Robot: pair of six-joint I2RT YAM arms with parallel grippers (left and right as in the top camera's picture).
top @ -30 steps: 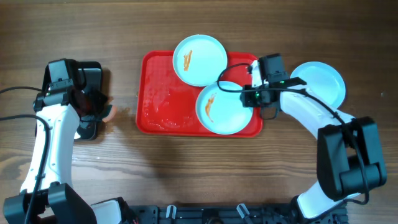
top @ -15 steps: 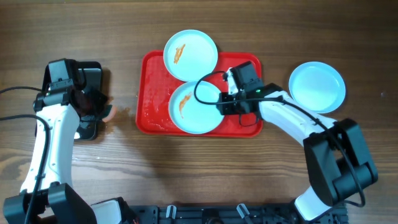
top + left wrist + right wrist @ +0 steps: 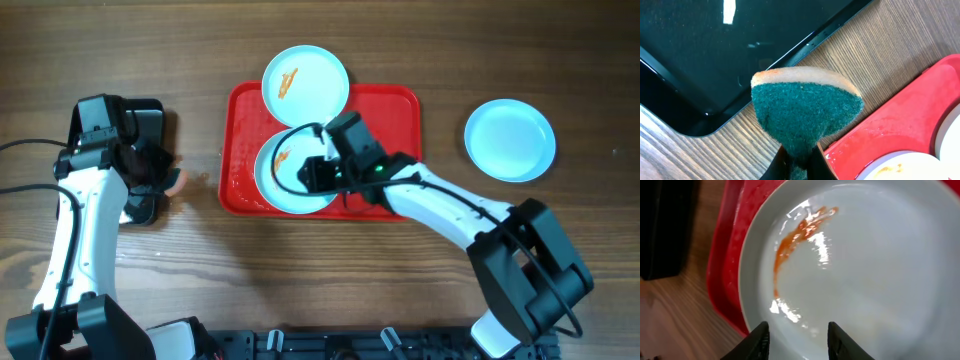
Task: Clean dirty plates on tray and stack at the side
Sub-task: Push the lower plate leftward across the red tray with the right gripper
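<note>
The coming wipe turns on the gap between the sponge (image 3: 805, 105) and the smear (image 3: 795, 240). The sponge, green-faced with a pale orange back, is pinched tight at its lower end in the left gripper (image 3: 799, 162), over the edge of the black tray (image 3: 700, 60), well apart to the left of the red tray (image 3: 390, 110). The near plate (image 3: 272, 185) lies flat on the left half of the red tray, to the right of the sponge. Its orange streak sits on its far-left part, the side turned toward the left arm. The right gripper (image 3: 800, 340) is over the plate's right part. Its jaws stand partly apart, tips down at the plate's face and gripping nothing; whether they touch it cannot be told. Judging by this, the left arm is the one to reach right. The plate is pale blue, shallow, glossy and wet-looking. A second smeared plate (image 3: 315, 95) overlaps the tray's far rim. A clean plate (image 3: 510, 140) rests on the table (image 3: 300, 280), to the right.
</note>
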